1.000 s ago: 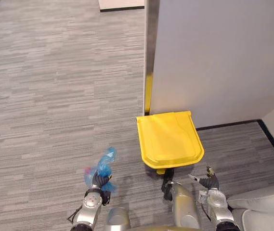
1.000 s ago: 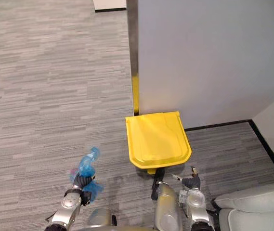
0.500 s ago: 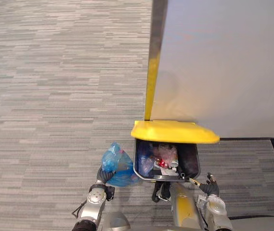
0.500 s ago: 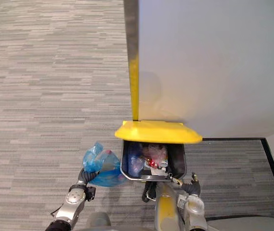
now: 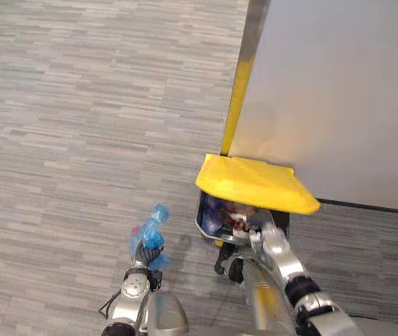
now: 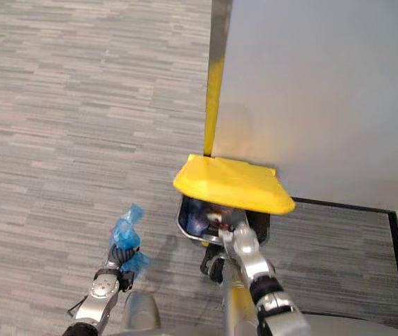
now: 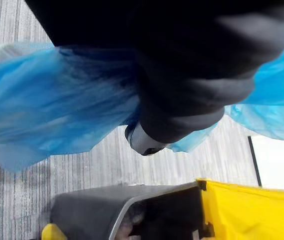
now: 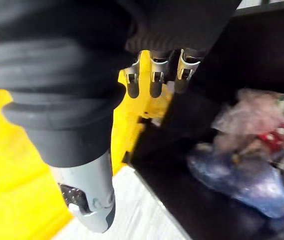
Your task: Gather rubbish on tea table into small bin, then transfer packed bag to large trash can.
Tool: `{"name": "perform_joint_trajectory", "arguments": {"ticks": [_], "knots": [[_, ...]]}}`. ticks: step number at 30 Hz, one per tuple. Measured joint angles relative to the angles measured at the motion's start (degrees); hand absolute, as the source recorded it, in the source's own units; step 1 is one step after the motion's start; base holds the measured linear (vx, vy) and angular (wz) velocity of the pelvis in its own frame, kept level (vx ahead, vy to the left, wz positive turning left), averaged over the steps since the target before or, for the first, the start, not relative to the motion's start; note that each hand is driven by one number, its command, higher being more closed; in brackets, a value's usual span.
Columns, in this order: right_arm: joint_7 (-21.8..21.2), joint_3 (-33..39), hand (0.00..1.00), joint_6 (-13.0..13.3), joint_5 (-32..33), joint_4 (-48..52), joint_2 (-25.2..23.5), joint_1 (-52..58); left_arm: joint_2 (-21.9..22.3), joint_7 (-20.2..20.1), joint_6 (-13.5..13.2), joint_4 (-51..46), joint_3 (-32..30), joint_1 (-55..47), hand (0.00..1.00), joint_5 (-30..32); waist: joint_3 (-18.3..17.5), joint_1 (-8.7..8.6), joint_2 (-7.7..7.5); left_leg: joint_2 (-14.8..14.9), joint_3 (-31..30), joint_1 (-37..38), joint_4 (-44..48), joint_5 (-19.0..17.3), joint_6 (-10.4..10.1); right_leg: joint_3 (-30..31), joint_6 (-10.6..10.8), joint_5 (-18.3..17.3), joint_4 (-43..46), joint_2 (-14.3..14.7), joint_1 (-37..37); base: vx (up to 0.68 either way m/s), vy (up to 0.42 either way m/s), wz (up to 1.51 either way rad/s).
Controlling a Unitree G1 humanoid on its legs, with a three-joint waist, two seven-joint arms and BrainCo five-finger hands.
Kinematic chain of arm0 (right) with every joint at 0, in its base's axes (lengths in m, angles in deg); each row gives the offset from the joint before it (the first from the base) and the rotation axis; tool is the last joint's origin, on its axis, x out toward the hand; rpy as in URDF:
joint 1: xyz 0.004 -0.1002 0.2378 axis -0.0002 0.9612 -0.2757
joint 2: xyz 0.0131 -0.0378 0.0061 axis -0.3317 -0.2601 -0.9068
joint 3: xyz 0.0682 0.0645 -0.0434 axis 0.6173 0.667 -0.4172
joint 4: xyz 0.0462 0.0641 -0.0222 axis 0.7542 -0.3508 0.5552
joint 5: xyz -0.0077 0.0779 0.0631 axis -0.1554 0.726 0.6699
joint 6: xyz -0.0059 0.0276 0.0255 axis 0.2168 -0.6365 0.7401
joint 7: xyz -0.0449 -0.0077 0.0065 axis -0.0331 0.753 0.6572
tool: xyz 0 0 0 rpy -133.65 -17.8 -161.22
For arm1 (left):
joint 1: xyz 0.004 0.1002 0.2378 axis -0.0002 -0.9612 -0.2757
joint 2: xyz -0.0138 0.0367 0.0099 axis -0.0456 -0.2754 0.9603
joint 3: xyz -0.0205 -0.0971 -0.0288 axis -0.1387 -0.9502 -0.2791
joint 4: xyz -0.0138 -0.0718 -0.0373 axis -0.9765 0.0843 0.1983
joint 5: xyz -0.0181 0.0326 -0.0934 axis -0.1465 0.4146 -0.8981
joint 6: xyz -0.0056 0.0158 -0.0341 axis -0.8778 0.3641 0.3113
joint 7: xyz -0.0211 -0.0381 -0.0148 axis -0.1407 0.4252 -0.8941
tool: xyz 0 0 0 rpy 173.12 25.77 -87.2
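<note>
My left hand (image 5: 141,264) is at the lower left, shut on the neck of a blue plastic bag (image 5: 151,234) that bunches above it; the bag (image 7: 42,115) wraps the hand in the left wrist view. To its right stands the large trash can, its yellow lid (image 5: 256,183) tilted half up over the dark inside (image 5: 228,212). My right hand (image 5: 266,242) reaches to the can's front rim under the lid, fingers (image 8: 152,76) straight, thumb (image 8: 89,200) apart. Inside the can lie a blue bag (image 8: 246,177) and pinkish wrapped rubbish (image 8: 251,117).
A grey wall panel (image 5: 338,91) with a yellow-striped metal corner post (image 5: 239,91) rises right behind the can. Grey carpet (image 5: 80,126) spreads wide to the left. A dark skirting strip (image 5: 366,207) runs along the wall at the right.
The camera has shifted. My right hand has risen from the lower right to the can's front rim. The lid, upright before, now leans over the opening. The bag hangs farther from the can.
</note>
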Motion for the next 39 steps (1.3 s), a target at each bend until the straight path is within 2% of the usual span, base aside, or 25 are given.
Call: {"name": "perform_joint_trajectory", "arguments": {"ticks": [1,2,3,4,5,6,7,8,9,13,25,33,39], "knots": [[0.00,-0.06,0.00,0.04,-0.21,-0.02,0.94,-1.48,-0.48,0.07,-0.14,-0.11,0.00,0.50,1.00,-0.16,-0.02,0.32,-0.36,-0.57,-1.24,-0.53,-0.90,0.54,-1.76,-0.98,0.04,0.00,-2.30,0.55,0.22,-0.12,-0.129,0.30],[0.03,-0.07,0.00,0.22,-0.23,-0.01,2.53,-4.00,-0.80,0.16,-0.28,-0.83,0.04,0.55,1.00,-0.38,0.18,1.06,-0.54,-1.56,-2.64,-2.85,2.39,0.35,-1.37,-2.38,0.88,0.21,-5.43,1.20,0.21,-0.06,-0.082,0.04],[0.04,-0.08,0.00,0.23,-0.23,0.01,4.27,-6.18,-0.51,0.24,-0.31,-0.78,0.33,0.87,1.00,-0.41,0.85,1.42,0.63,-1.90,-3.45,-5.08,5.51,-0.18,0.49,-3.80,8.30,-2.60,-3.94,0.84,-0.39,-0.03,-0.001,-0.05],[0.18,0.09,0.00,0.21,-0.18,0.11,6.46,-8.10,-0.18,0.13,-0.42,-1.16,0.66,1.08,1.00,-0.43,1.76,1.55,2.46,-1.19,-2.58,-4.65,4.19,-0.48,2.53,0.71,0.63,-0.97,6.96,0.56,-3.34,-0.02,0.013,0.38],[0.60,0.68,0.00,0.11,-0.10,-0.19,8.09,-9.07,-1.16,0.11,-0.67,-1.15,1.30,1.77,1.00,-0.47,3.09,1.12,-0.19,-2.75,-2.47,-3.98,4.52,-0.17,-0.91,6.30,-3.06,1.49,8.49,-1.92,-1.52,0.00,-0.009,0.46],[0.53,0.62,0.00,0.08,-0.10,-0.76,8.72,-10.21,-1.15,0.29,-0.62,-1.02,1.29,2.64,1.00,-0.64,3.65,1.41,0.18,-2.16,-3.13,-4.14,4.11,-0.11,-1.13,5.43,-2.01,1.25,7.53,-1.46,-1.00,-0.01,-0.084,0.51],[0.55,0.64,0.00,0.07,0.05,-0.89,9.69,-11.80,-1.76,0.26,-0.76,-1.09,1.32,2.77,1.00,-0.89,3.74,1.72,0.02,-1.70,-4.40,-5.08,3.10,0.42,-1.37,4.06,-1.85,2.13,5.30,-0.84,-0.91,0.01,-0.093,0.08],[0.56,0.70,0.00,0.05,0.28,-0.93,10.48,-13.46,-1.63,0.27,-0.83,-1.19,1.47,2.76,1.00,-0.97,3.78,1.98,-0.09,-1.41,-4.77,-5.35,3.11,0.81,-1.75,3.04,-4.06,3.87,3.97,-0.56,-0.93,0.01,-0.065,0.04],[0.59,0.76,0.00,0.05,0.29,-1.02,10.69,-14.12,-1.52,0.27,-0.82,-1.41,1.61,2.73,1.00,-0.98,3.80,2.10,-0.08,-1.27,-4.77,-5.63,3.11,0.83,-1.78,2.93,-4.61,4.19,3.60,-0.31,-0.94,0.01,-0.034,-0.08],[1.07,0.70,0.00,0.01,0.28,-1.92,12.07,-14.76,-1.52,0.15,-0.90,-3.07,2.74,2.44,1.00,-1.10,3.85,2.20,-0.29,-1.23,-4.65,-4.23,1.26,2.68,-3.34,2.66,-3.73,5.27,1.13,-0.34,1.63,0.00,0.034,0.07],[0.78,-0.45,0.00,-1.22,0.27,-5.12,11.95,-17.66,-4.18,0.02,-1.37,-10.79,4.63,-0.06,1.00,-3.32,3.77,2.66,-1.29,-2.31,-4.53,-3.12,-0.75,4.03,-2.97,2.59,-4.06,8.09,-2.64,-1.04,4.36,0.01,0.045,0.05],[0.12,-0.95,0.00,-1.68,0.02,-7.02,11.92,-17.82,-5.45,-0.26,-2.89,-22.60,9.66,0.15,1.00,-7.22,3.14,2.72,-2.54,-2.82,-4.22,-1.43,-2.12,5.09,-2.40,2.58,-3.18,9.84,-6.46,-1.01,7.34,-0.03,0.007,0.03],[-0.23,-2.16,0.00,-1.95,-0.92,-7.90,11.91,-17.84,-5.71,-1.52,-4.26,-31.61,16.38,1.46,1.00,-9.57,2.48,2.48,-3.63,-3.59,-3.15,-0.57,-2.58,5.22,-2.21,3.51,-2.53,10.48,-7.30,-1.43,7.86,-0.02,0.014,-0.05]]}}
